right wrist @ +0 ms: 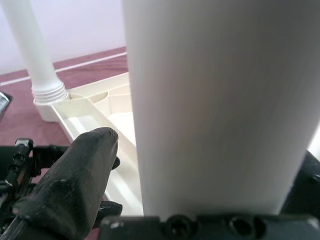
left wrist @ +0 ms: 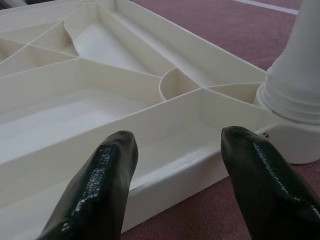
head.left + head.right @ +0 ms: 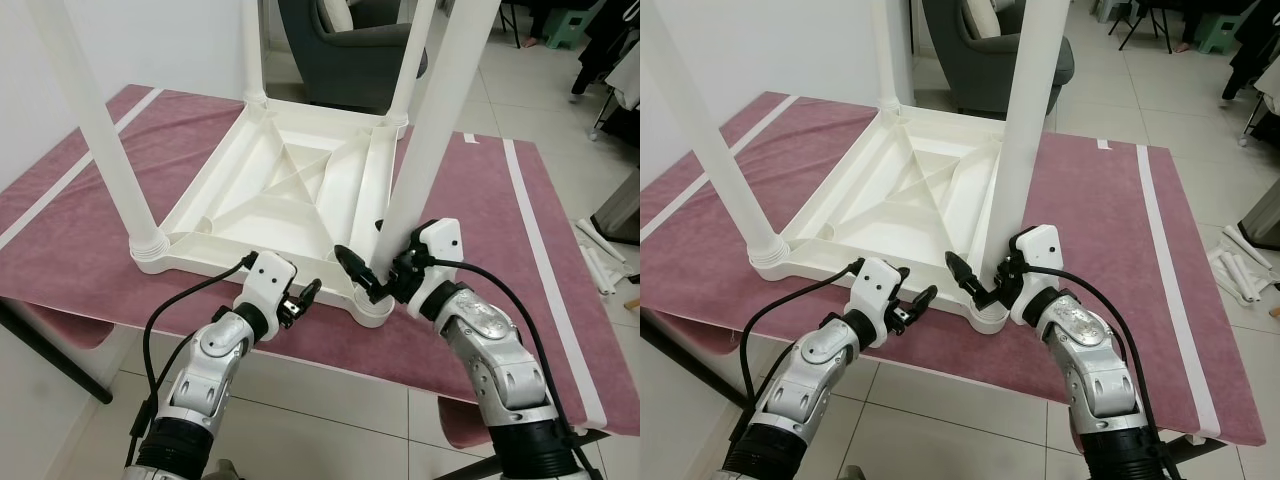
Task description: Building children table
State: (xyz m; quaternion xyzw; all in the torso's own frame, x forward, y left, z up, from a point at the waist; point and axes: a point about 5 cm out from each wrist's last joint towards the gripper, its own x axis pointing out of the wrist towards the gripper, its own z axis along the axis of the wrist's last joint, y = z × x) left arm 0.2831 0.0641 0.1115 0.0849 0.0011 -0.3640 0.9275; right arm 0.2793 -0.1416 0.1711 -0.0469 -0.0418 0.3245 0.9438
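**Upside-Down Children's Table, One Leg in the Open Right End Effector**

While the white plastic children's table (image 3: 290,195) lies upside down on the counter (image 3: 480,250), which is covered in a dusty-rose cloth with pale stripes, all four of its round legs stand upward from the corner sockets. The ribbed underside of the tabletop faces up, with diagonal braces crossing its middle.

The right end effector (image 3: 372,275) is at the near right corner of the table, its two black fingers on either side of the near right leg (image 3: 425,160) just above the threaded socket (image 3: 373,310). In the right wrist view the leg (image 1: 220,100) sits against the palm with one finger (image 1: 80,175) beside it, but the grip is open around the leg.

The left end effector (image 3: 300,300) hovers at the near edge of the tabletop, just left of that same corner. Its fingers (image 2: 100,185) are spread apart and hold nothing; the left wrist view looks between them at the table's rim and the collar of the near right leg.

The near left leg (image 3: 100,120) stands at the opposite front corner. Beyond the counter are a dark grey armchair (image 3: 350,50) and a tiled floor (image 3: 560,100).
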